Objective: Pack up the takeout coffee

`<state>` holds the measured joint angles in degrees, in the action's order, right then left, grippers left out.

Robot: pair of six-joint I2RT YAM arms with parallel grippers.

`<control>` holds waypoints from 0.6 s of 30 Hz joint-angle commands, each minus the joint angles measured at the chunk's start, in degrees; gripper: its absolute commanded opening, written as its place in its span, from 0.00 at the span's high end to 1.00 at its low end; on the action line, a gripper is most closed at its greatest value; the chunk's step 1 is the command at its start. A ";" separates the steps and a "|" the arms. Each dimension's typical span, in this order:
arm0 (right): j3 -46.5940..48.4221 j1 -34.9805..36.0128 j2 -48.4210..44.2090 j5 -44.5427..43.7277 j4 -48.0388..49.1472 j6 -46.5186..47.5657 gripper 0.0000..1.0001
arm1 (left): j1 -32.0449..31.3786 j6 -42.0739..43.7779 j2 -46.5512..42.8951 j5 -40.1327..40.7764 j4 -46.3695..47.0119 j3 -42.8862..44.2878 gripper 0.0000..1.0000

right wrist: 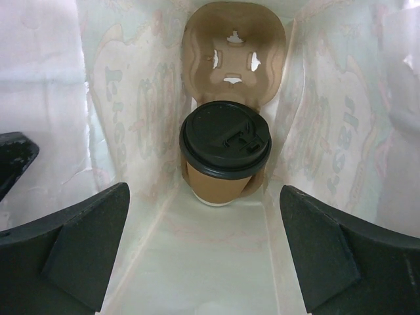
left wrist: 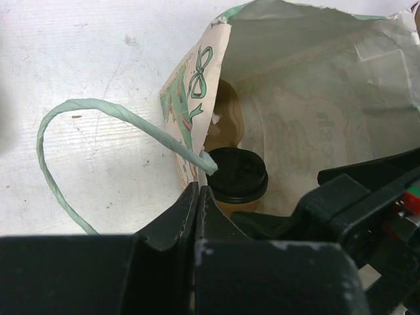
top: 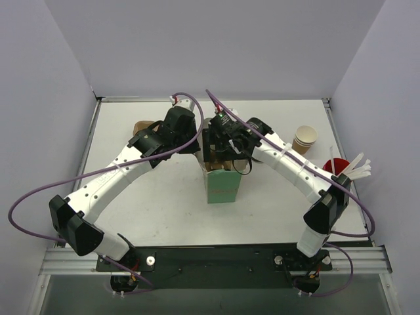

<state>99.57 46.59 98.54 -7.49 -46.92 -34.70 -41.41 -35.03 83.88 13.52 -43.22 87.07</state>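
As the left hand [left wrist: 197, 200] pinches the green-printed paper bag [left wrist: 308, 98], the right hand [right wrist: 205, 197] gapes open below the mid-frame black-lidded brown paper cup [right wrist: 220, 184].

White table [top: 170, 210] bears a green bag [top: 222, 187], stacked cups [top: 305, 139].

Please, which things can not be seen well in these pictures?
Top view: the arms cover the mouth of the paper bag, so the coffee cup inside is hidden there.
Left wrist view: only the cup's lid and a strip of its body show; left gripper hides the rest.
Top view: a brown object behind the left arm is half covered; unidentifiable.
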 commanded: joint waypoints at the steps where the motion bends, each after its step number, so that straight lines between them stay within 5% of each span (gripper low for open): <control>1: 0.89 0.35 -4.14 -1.48 0.76 0.24 0.08 | 0.28 1.28 0.24 1.51 0.42 3.11 1.00; 18: 1.94 0.43 -13.19 -4.46 4.82 1.74 0.08 | 1.15 2.15 1.02 -0.68 0.86 4.34 1.00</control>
<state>99.55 46.61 89.49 -8.84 -43.00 -33.61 -40.73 -33.98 84.51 13.26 -43.27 87.46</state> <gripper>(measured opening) 0.922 0.043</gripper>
